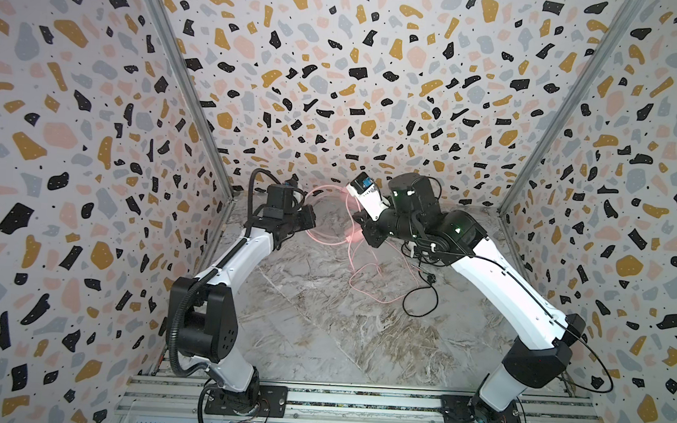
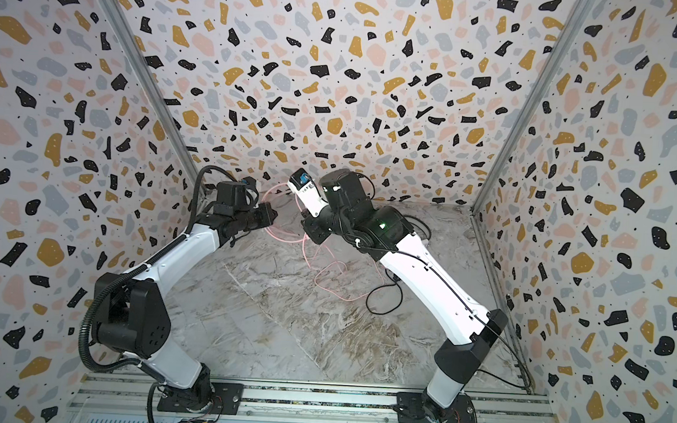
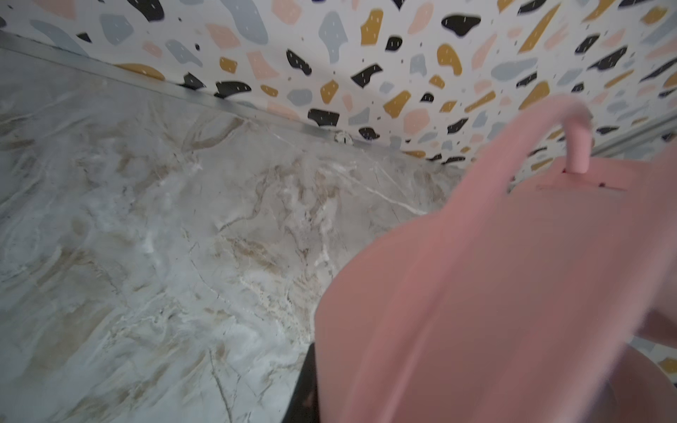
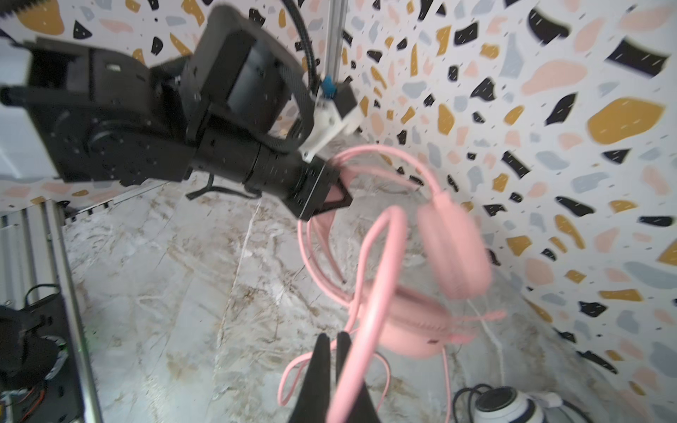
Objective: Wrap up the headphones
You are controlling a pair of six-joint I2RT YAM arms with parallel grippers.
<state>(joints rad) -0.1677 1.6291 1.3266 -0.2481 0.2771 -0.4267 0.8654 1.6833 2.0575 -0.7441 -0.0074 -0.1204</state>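
The pink headphones (image 4: 454, 249) hang in the air near the back wall, blurred. My left gripper (image 1: 310, 219) (image 4: 329, 194) is shut on their headband; in the left wrist view the pink headset (image 3: 494, 274) hides the jaws except one black finger (image 3: 306, 388). My right gripper (image 1: 362, 224) (image 4: 331, 338) sits well above the ear cups, shut on the pink cord (image 4: 366, 311). The rest of the pink cord (image 1: 369, 281) (image 2: 333, 276) trails down onto the marble table. The white headphones (image 4: 509, 406) lie on the table under my right arm, hidden in both top views.
A black cord (image 1: 420, 302) (image 2: 380, 299) loops on the marble table (image 1: 321, 340) beside the right arm. Patterned walls close in the back and both sides. An aluminium rail (image 1: 357, 399) with both arm bases runs along the front edge.
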